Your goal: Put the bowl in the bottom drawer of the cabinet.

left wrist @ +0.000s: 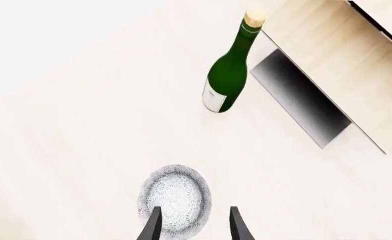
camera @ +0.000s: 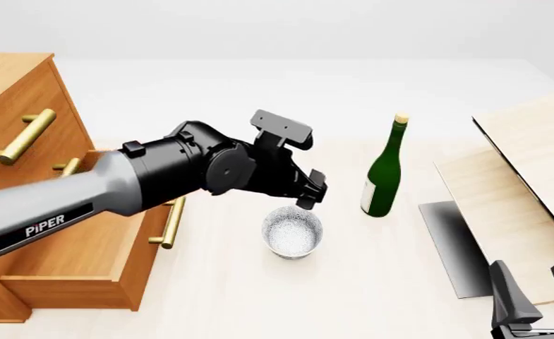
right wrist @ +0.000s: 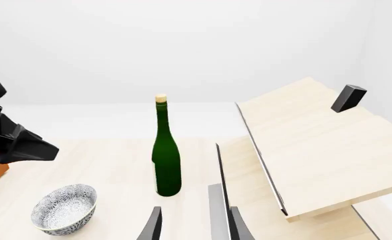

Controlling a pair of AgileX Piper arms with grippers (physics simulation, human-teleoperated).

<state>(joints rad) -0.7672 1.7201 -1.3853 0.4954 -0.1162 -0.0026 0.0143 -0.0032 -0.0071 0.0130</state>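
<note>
Simply a blue-speckled round bowl point(camera: 293, 232)

Front view cuts off a lot: the cabinet point(camera: 13, 106) runs off the left edge, and the left arm covers part of the bottom drawer point(camera: 88, 272), but much of its inside is visible. The right hand point(camera: 538, 286) only pokes up at the bottom edge. The left hand point(camera: 307, 189) hides its fingertips here, but in the wrist view they show at the bottom. The bottle point(camera: 385, 173) label is too blurry to read.
</note>
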